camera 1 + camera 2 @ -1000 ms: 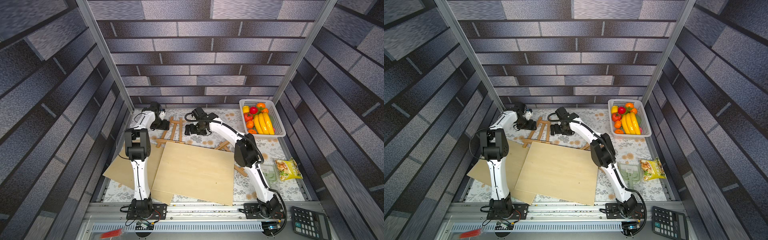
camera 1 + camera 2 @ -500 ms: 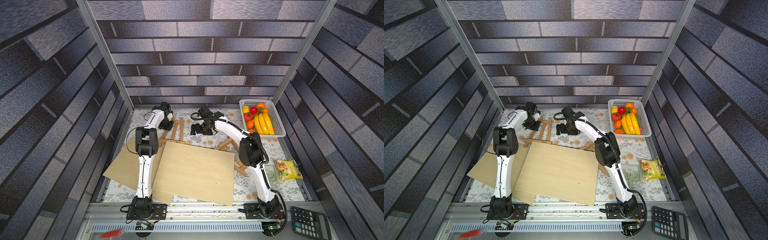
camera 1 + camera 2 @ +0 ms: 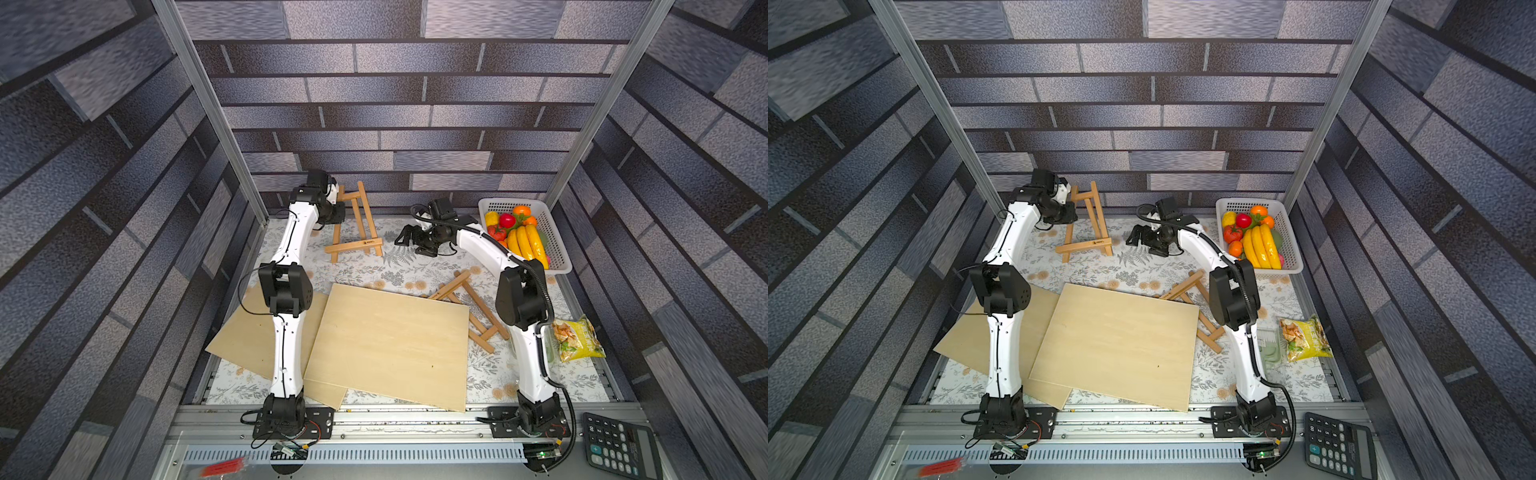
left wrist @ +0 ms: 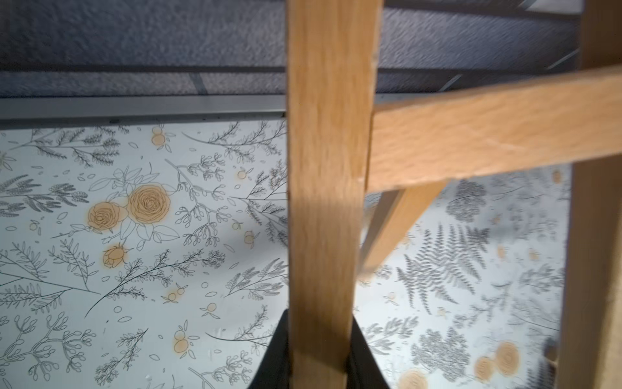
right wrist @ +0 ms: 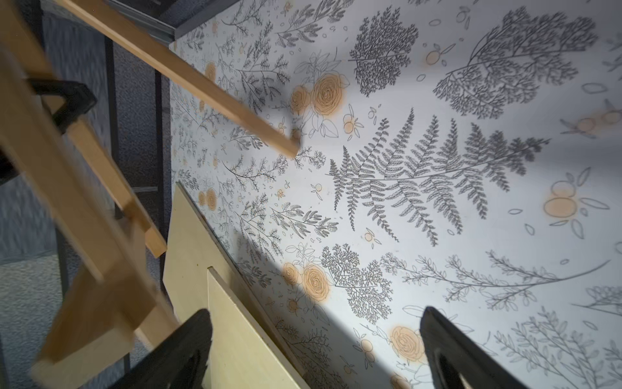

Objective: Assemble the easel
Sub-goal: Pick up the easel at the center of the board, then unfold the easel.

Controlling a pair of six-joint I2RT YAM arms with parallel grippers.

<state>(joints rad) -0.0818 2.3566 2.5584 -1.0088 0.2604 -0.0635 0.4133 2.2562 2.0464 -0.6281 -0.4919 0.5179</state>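
left fingers (image 4: 272, 360): I see them pinching an easel (image 3: 353, 248) rail.
right fingers (image 5: 451, 357): spread wide, near the easel.
easel: propped up at the surface (image 3: 415, 266) rear.
logo (image 3: 372, 242): on crossbar, too small for me to read.

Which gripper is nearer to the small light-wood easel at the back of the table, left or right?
Left. The left gripper is shut on one leg of the small light-wood easel; the right gripper hangs open beside it, not touching.
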